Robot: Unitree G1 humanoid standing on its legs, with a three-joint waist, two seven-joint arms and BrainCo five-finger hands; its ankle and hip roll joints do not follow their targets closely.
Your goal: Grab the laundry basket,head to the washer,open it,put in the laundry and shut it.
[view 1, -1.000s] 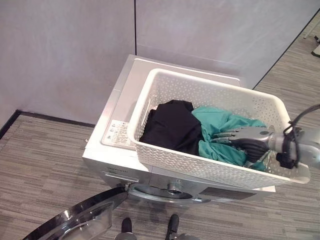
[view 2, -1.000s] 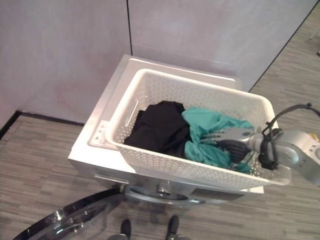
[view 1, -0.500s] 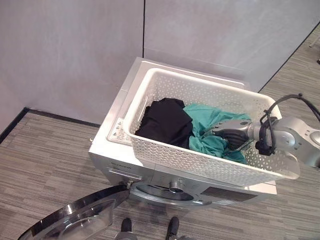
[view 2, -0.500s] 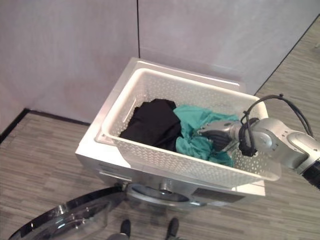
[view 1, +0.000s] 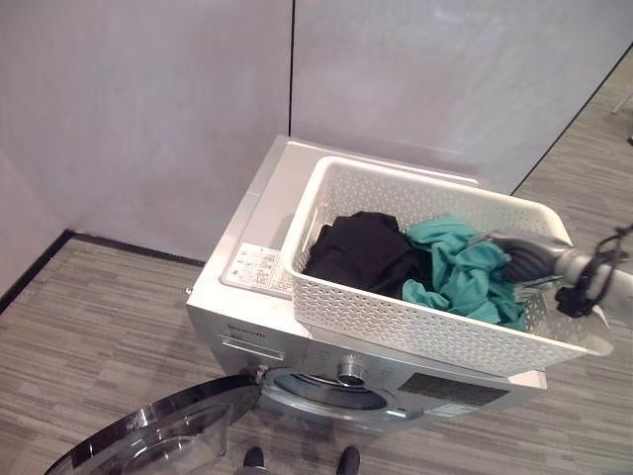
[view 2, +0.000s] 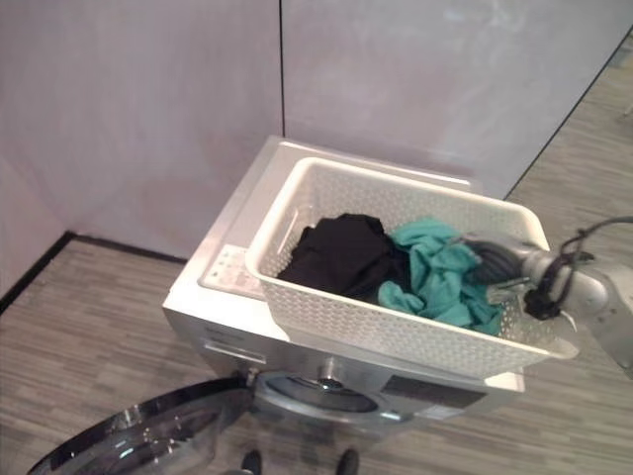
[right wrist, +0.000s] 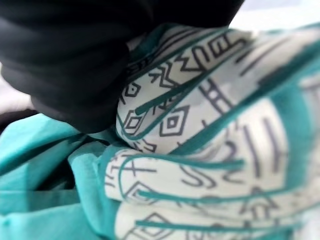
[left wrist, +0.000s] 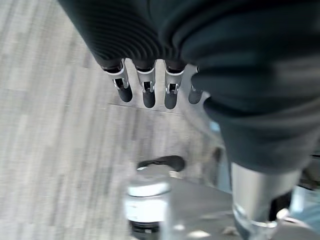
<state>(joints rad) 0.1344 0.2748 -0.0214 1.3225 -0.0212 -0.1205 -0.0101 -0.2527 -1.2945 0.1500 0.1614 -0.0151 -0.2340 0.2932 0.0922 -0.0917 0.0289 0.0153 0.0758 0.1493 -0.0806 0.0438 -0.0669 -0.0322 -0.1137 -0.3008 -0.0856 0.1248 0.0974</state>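
The white laundry basket (view 1: 396, 307) sits on top of the washer (view 1: 259, 297), covering most of its lid toward the right. Inside the basket a black garment (view 1: 364, 252) lies in the half nearer the washer's left edge, and a teal garment (view 1: 465, 277) is bunched just beside it, touching it. My right hand (view 1: 529, 255) reaches over the basket's far right rim and is pushed into the teal garment; its fingers are buried in the cloth, so I cannot tell whether they are curled or straight. In my right wrist view the teal garment, with a white panel printed with dark figures, presses close against the hand's dark cover. The washer's round door (view 1: 158, 440) hangs open below its front, swung out to the left. My left hand (left wrist: 145, 90) hangs beside the washer over the grey wood-grain floor (view 1: 89, 327), fingers straight and relaxed, holding nothing.
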